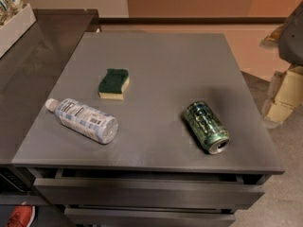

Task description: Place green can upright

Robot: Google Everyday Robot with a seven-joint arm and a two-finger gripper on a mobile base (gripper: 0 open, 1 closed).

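**Green can on its side, near-right part of the table**

- Grey, square-topped table (pixel 161 65) fills most of the view. Shallow drawer fronts (pixel 147 193) show under its near edge.
- Small dark green metal drink can with pale green and black markings (pixel 206 126): lies on its side on the near-right part of the top. Its long axis runs diagonally, and the silver end faces the near-right corner. The green can touches nothing but the table surface.
- Clear plastic bottle with white cap (pixel 83 120): also on its side, near-left part of the top, cap toward the far left. Well apart from the can.
- Yellow rectangular sponge with dark green scouring top (pixel 114 83): lies flat, green face up, beyond the bottle and left of centre.
- Darker glossy counter (pixel 33 60) adjoins the table on the left, with a white tray (pixel 16 27) at its far corner.
- Pale shapes at the right edge are part of the robot's arm.
- Gripper: partly in view at the right edge. It stands wide open above the table and holds nothing.
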